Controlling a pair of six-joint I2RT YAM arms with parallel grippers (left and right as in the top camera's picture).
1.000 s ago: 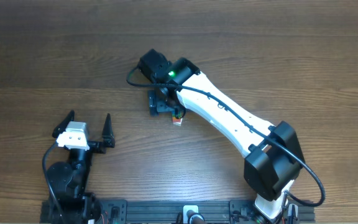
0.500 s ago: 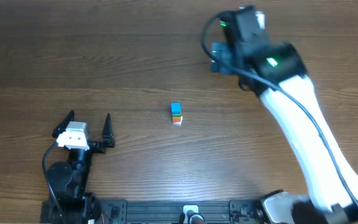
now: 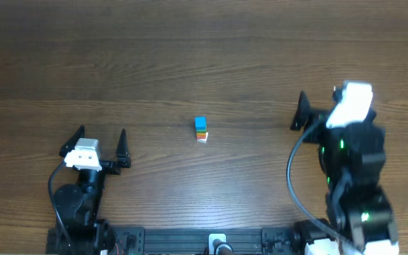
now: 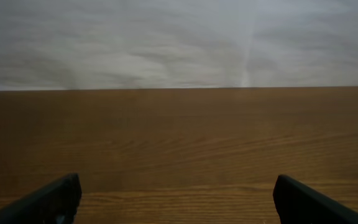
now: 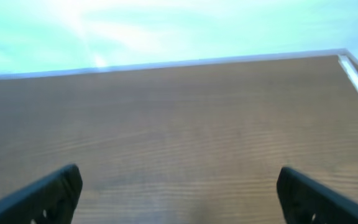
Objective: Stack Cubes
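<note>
**Desk.** The wooden desk (image 3: 204, 57) carries all task items. Its surface is flat and bare around the work area.

**Left end effector.** The left end effector (image 3: 101, 132) sits near its base at the left side of the desk, well apart from the cubes. Its fingers stand wide and hold nothing.

**Right end effector.** The right end effector (image 5: 179, 177) sits at the right side of the desk, well apart from the cubes. Its fingers stand wide and hold nothing.

**Cube stack.** The cube stack (image 3: 201, 130) stands near the middle of the desk, between the two arms. A blue cube (image 3: 200, 124) is on top, with a green cube (image 3: 202, 133) directly beneath it. A pale piece (image 3: 202, 139) shows at the base; its exact colour is too small to tell.

**Handling assessment.**
- The cubes appear small, rigid and light, so little clamping force should be needed.
- The faces are probably smooth. Expect some slip under an off-centre grip.
- The column is narrow for its height and is likely to topple under any sideways contact.
- Take hold of a single cube on two opposite vertical faces, centred, approaching from above.
- Avoid the cube below during closure.
</note>
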